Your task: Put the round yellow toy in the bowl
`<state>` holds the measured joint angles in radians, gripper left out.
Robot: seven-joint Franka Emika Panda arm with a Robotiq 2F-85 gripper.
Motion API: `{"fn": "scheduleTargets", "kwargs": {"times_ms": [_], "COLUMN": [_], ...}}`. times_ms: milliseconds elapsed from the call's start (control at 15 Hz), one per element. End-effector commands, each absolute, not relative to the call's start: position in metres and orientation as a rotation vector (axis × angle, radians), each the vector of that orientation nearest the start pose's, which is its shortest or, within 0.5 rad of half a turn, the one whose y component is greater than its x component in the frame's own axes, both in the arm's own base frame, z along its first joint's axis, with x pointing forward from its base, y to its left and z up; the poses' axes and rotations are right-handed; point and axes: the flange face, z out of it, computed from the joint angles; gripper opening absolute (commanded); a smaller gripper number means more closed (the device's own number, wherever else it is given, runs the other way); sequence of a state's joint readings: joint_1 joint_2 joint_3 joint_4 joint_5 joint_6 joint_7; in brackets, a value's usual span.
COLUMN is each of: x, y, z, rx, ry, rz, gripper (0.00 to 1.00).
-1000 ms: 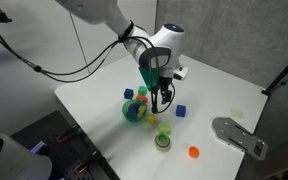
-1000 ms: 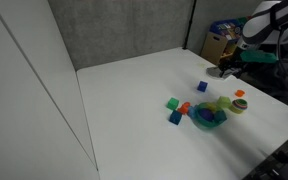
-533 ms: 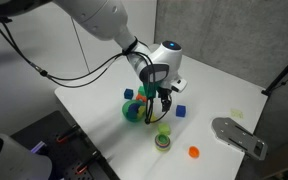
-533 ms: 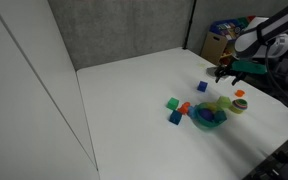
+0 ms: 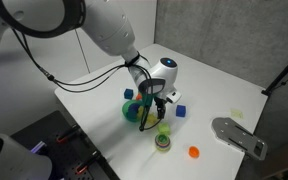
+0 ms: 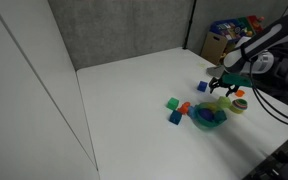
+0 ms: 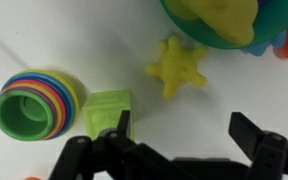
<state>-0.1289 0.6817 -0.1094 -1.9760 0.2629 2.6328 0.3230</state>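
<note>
The round yellow toy (image 7: 177,66), with small knobs round its rim, lies on the white table just outside the teal bowl (image 7: 184,22). The bowl holds another yellow piece. My gripper (image 7: 184,135) is open and empty, and the toy lies just ahead of its two black fingers. In both exterior views the gripper (image 5: 156,120) (image 6: 222,88) hangs low over the table beside the bowl (image 5: 132,111) (image 6: 208,120). In the first of those views the toy is mostly visible beside the fingers.
A lime-green block (image 7: 106,110) is partly behind one finger in the wrist view. A stack of coloured rings (image 7: 29,105) (image 5: 163,142) stands beside it. An orange disc (image 5: 194,152), blue cubes (image 5: 180,111) (image 5: 129,95) and a grey flat fixture (image 5: 239,135) are on the table.
The gripper has come down closer to the table beside the bowl, over the yellow toy. It stays open. The toys have not moved.
</note>
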Motion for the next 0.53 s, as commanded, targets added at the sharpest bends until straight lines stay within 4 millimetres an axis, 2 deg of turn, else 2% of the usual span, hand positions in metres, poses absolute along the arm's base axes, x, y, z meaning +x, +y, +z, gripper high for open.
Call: {"fn": "scheduleTargets", "kwargs": {"times_ms": [0, 200, 267, 333, 467], "x": [0.590, 0.591, 0.592, 0.592, 0.593], "y": [-0.145, -0.141, -0.140, -0.139, -0.137], "z": [0.100, 0.088, 0.085, 0.082, 0.078], "rx": [-2.818, -2.783, -2.773, -2.764, -2.751], "ry": [1.209, 1.216, 1.223, 1.225, 1.239], "rz": [0.040, 0.064, 0.072, 0.078, 0.094], "gripper": [1.00, 1.00, 0.92, 0.73, 0.56]}}
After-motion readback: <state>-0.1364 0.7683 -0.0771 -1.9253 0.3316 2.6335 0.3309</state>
